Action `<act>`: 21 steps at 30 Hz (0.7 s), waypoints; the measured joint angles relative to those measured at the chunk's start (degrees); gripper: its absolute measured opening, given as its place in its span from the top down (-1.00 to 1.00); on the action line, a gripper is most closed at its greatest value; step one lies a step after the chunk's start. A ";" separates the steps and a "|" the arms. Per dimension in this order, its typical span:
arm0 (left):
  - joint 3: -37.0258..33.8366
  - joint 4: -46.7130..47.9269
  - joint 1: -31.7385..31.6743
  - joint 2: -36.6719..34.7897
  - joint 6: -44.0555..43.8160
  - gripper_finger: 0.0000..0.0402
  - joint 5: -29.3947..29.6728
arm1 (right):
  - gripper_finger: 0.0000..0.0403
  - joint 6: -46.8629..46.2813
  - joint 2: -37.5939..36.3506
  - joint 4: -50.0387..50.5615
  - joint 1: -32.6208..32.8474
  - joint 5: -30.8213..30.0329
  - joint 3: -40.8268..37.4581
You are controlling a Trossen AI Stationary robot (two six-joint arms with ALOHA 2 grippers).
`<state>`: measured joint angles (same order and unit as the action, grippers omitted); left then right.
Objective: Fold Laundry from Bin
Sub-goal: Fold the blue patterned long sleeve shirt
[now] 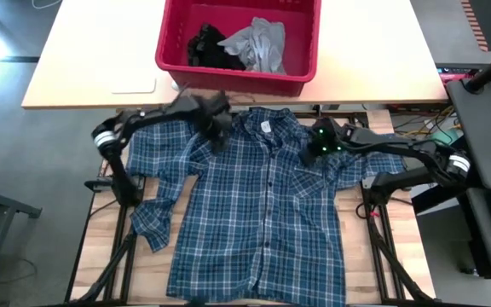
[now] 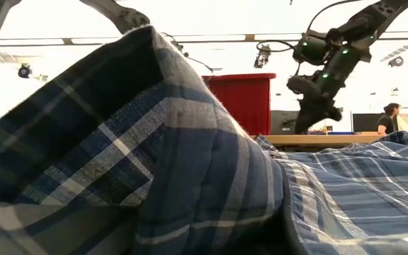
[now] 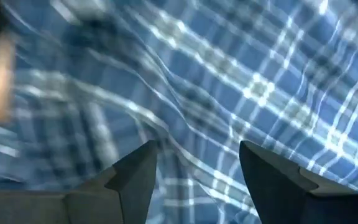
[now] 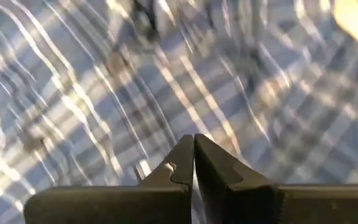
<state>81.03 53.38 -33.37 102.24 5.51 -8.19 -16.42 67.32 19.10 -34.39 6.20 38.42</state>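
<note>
Plaid shirt lies spread front-up over the tabletop, filling the centre and lower part of the high view, collar toward the top of the frame. One sleeve is bunched at lower left; the other runs toward the right edge.

Bin stands at upper centre, just beyond the collar. It holds the grey T-shirt and the black garment, both unfolded.

Left end effector is over the shoulder area left of the collar. Its wrist view shows the fingers parted with nothing between them, plaid cloth rippled close beneath. Judged to be a release or a re-approach for smoothing.

Right end effector is over the opposite shoulder, right of centre. Fingers are pressed together with no cloth seen between them.

Assessment: shirt is laid out but not folded; the bunched sleeve wants flattening first. Two garments await in the bin.
</note>
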 joint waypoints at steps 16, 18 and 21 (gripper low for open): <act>-32.67 -24.51 20.94 -5.40 -18.63 -0.01 2.43 | 0.96 -3.62 24.54 -17.09 -4.76 -3.02 2.73; -34.33 -24.74 22.53 -5.63 -20.69 -0.01 2.89 | 0.96 -5.17 25.40 -16.23 -6.69 -2.87 4.13; -35.12 -25.11 24.76 -5.71 -23.33 -0.01 4.86 | 0.96 -5.94 23.65 -12.61 -8.04 -2.41 5.68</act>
<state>45.91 28.27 -8.60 96.53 -17.83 -3.33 -22.35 90.98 6.49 -42.43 3.79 44.10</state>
